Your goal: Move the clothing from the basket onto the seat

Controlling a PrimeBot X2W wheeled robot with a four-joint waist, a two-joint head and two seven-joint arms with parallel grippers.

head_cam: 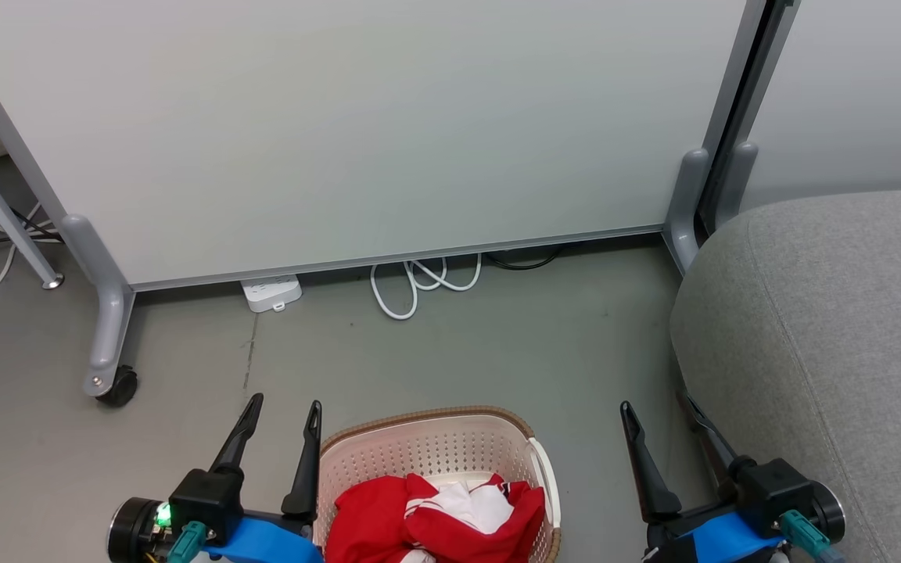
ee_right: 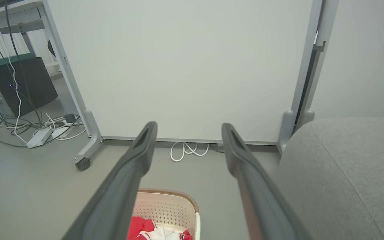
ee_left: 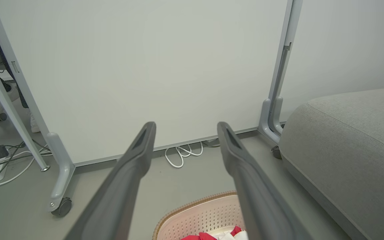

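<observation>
Head view, clothing: the clothing (head_cam: 427,516) lay bunched in the basket (head_cam: 427,414) at 6 o'clock, red with a white panel on top. None of it was on the seat (head_cam: 834,328), which took up 3 to 5 o'clock.
Head view, pincers: the left gripper (head_cam: 285,403) at 7 o'clock, just beside the basket's wall, and the right gripper (head_cam: 655,403) at 5 o'clock, between basket and seat, were both spread and empty, pointing to 12.
Left wrist view: its fingers (ee_left: 138,156) stood wide apart with nothing between them. The basket rim and a scrap of red showed at 6 o'clock, and the seat at 3 to 4.
Right wrist view: the fingers (ee_right: 142,153) were likewise parted and bare. The basket with its red heap sat at 6 to 7 o'clock, the seat at 4.
Step in hand: apparently the very start, with no garment yet gripped.
Next move: one arm would likely need to dip into the basket, pinch a fold near the top of the heap, lift it clear of the rim, then swing toward 3 o'clock. Loose cloth might drag a second piece along.
</observation>
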